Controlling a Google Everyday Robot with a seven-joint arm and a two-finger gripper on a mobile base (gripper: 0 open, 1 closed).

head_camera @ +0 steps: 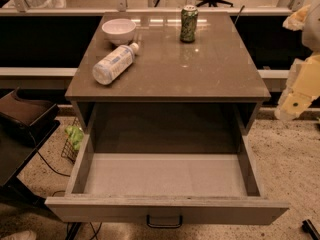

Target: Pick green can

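Observation:
The green can [188, 24] stands upright at the back of the brown table top [200, 69], right of centre. It is slim, mottled green and pale, with a silver rim. My gripper [292, 104] is at the right edge of the view, pale yellow, off the table's right side and higher than the top. It is well apart from the can and holds nothing that I can see.
A white bowl [119, 30] sits at the back left of the top. A clear white-labelled bottle [114, 64] lies on its side in front of it. The drawer [165, 176] below is pulled open. A dark chair [25, 119] stands at the left.

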